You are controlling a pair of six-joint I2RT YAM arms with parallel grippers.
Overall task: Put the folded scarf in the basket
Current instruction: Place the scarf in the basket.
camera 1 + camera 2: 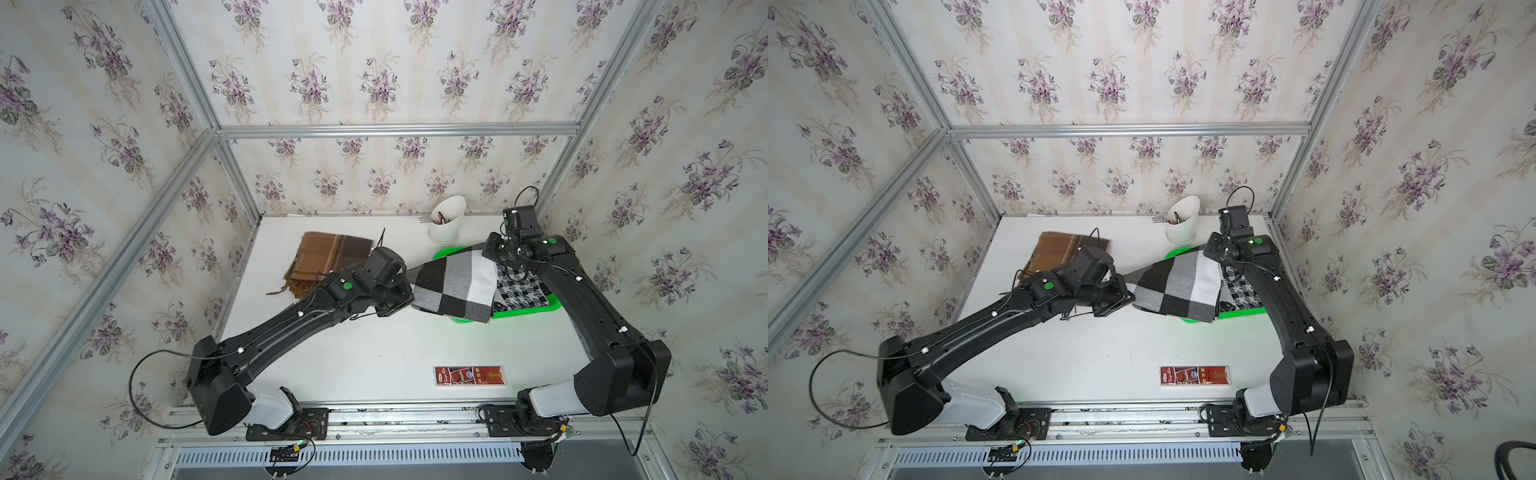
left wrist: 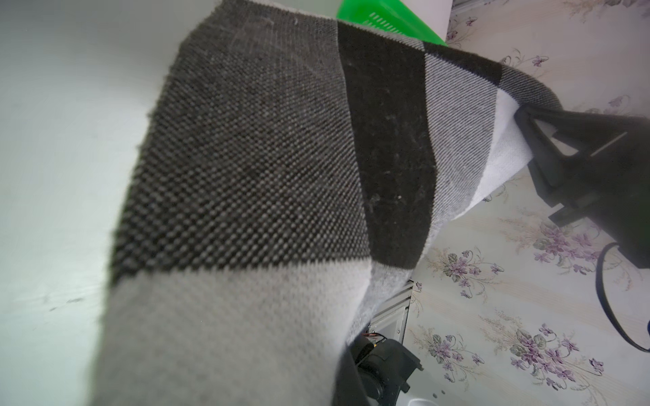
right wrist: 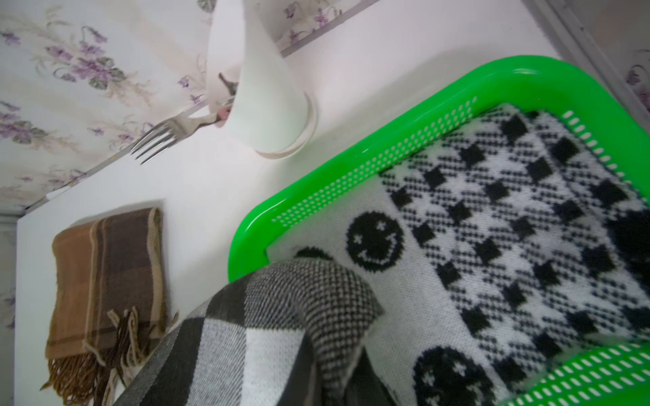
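Note:
A folded scarf [image 1: 453, 286] [image 1: 1177, 286] in black, grey and white checks hangs stretched between my two grippers, part over the table and part over the bright green basket [image 1: 532, 309] [image 1: 1241, 314]. My left gripper [image 1: 409, 291] [image 1: 1129, 295] is shut on its near-left end; in the left wrist view the scarf [image 2: 263, 175] hides the jaws. My right gripper [image 1: 492, 259] [image 1: 1214, 257] [image 2: 524, 121] is shut on the far-right corner above the basket [image 3: 351, 165]. Its dark jaw tips show at the bottom of the right wrist view.
A black-and-white smiley-patterned scarf [image 1: 519, 286] [image 3: 492, 228] lies in the basket. A folded brown fringed scarf [image 1: 328, 262] [image 3: 105, 274] lies at the back left. A white utensil cup [image 1: 446, 222] [image 3: 267, 105] with a fork [image 3: 165, 133] stands behind the basket. A red packet [image 1: 468, 376] lies near the front edge.

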